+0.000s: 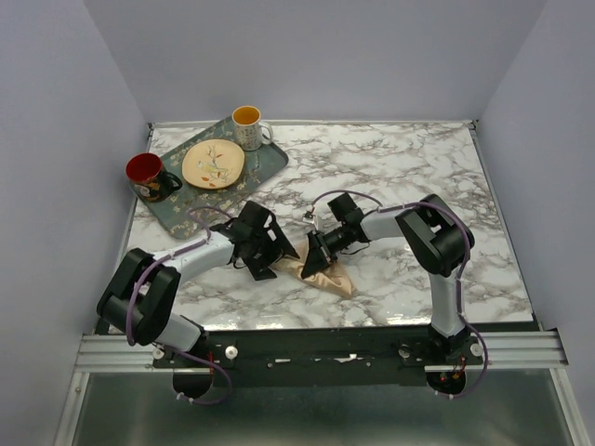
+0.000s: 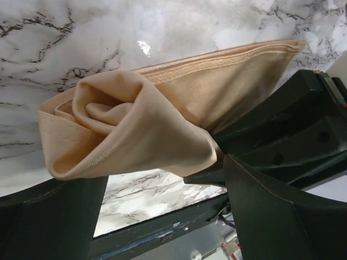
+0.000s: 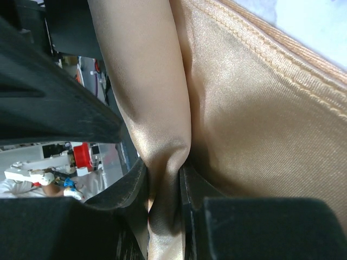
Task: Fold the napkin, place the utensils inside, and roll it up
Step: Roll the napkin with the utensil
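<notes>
Right end effector pinching a napkin fold at mid desk; left end effector wide open, empty. Probably rolling stage, utensils out of sight. Next: close left on the roll.

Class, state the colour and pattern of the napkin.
Plain peach-tan napkin, unpatterned; clearest in the left wrist view.

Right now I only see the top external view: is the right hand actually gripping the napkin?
Observer: Yes, the right wrist view shows the right hand pinching a fold of the napkin.
Operator: And the other one?
Observer: The left hand is open in the left wrist view, jaws wide apart, not clamped on the napkin's loosely rolled end.
Operator: Any utensils in that roll?
Observer: None visible; its open end shows only cloth.
</notes>
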{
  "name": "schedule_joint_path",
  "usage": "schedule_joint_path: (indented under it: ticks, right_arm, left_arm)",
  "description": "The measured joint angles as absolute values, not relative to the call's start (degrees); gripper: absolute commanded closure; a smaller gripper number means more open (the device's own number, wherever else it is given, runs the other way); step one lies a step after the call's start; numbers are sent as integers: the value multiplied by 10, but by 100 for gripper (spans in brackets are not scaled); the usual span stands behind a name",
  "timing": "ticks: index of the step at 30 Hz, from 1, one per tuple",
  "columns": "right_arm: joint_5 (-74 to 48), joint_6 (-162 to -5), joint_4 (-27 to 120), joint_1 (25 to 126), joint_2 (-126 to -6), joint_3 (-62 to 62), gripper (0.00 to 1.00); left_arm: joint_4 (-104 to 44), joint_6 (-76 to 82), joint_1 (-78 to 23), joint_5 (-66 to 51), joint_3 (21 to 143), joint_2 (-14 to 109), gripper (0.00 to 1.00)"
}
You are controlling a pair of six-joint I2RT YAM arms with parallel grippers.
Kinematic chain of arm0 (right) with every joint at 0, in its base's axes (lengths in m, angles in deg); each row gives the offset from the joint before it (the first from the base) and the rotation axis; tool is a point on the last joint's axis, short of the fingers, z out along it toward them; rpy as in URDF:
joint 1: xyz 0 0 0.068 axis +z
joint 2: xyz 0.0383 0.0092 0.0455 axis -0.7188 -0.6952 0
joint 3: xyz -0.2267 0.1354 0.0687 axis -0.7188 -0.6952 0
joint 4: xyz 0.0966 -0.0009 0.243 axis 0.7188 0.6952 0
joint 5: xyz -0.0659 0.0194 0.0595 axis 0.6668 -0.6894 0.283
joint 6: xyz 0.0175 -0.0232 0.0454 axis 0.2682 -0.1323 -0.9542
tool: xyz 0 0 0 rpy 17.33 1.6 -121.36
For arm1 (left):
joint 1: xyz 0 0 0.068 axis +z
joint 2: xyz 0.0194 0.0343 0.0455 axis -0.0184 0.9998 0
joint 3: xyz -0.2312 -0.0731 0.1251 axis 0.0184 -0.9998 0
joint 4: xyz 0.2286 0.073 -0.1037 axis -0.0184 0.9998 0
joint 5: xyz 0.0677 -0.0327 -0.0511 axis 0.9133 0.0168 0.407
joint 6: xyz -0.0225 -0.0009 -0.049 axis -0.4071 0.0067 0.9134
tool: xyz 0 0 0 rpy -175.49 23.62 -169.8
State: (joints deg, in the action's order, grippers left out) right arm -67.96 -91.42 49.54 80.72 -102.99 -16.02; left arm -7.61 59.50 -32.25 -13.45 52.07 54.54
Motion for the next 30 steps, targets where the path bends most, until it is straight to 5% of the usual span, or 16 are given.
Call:
schedule_joint_path:
  ticks: [6, 14, 22, 28, 30]
  right_arm:
    - [-676, -910, 514, 807, -1031, -152, 99]
    - [-675, -896, 553, 807, -1041, -130, 99]
    - [-673, -883, 568, 806, -1042, -123, 100]
    - [-664, -874, 588, 806, -1042, -115, 86]
    - [-658, -872, 594, 806, -1041, -113, 81]
  left_arm:
    - [-107, 622, -323, -138, 510, 563, 11]
    - [-131, 630, -323, -139, 536, 607, 33]
    - [-130, 623, -323, -133, 536, 614, 44]
    - [-137, 628, -322, -131, 525, 615, 77]
    - [-148, 640, -322, -131, 526, 622, 96]
